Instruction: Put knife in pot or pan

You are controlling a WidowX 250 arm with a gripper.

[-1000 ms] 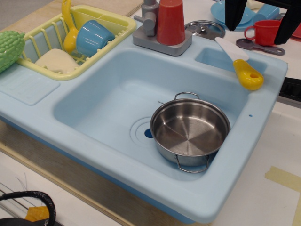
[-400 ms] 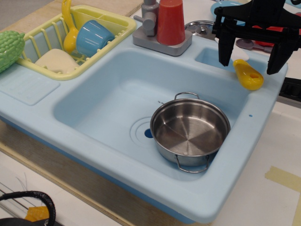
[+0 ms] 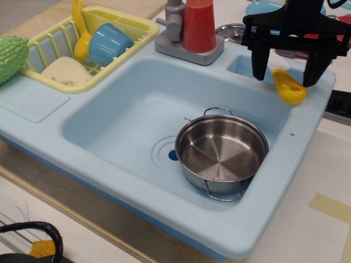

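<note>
Knife (image 3: 289, 89): yellow handle with hole near its end, lying on the right rim of the sink (image 3: 263, 230), beside the small side basin (image 3: 244, 67). The blade shows white between the claw's fingers. Not in the pot.

Claw (image 3: 285, 68): black, spread wide, one finger on each side of the knife handle. Fingertips are near the handle; whether they touch it cannot be told.

Pot (image 3: 222, 150): shiny steel, shallow, two wire loop handles, upright in the right part of the main basin, well apart from the knife. Empty inside. Drain hole (image 3: 173, 155) just beside its left wall.

Faucet block (image 3: 189, 49): grey, on the back rim, with a red cup (image 3: 199, 24) standing on it.

Lid (image 3: 230, 32): silver, round, behind the side basin, partly covered by the claw.

Drying rack (image 3: 140, 27): yellow, at the sink's left back corner; holds a blue cup (image 3: 109, 44) on its side, a yellow spoon-like utensil (image 3: 81, 33) and a pale cream item (image 3: 64, 70).

Green bumpy vegetable (image 3: 11, 55): far left, touching the rack.

Table (image 3: 307, 235): pale, carries the sink; strip of tape (image 3: 329, 208) at right.
</note>
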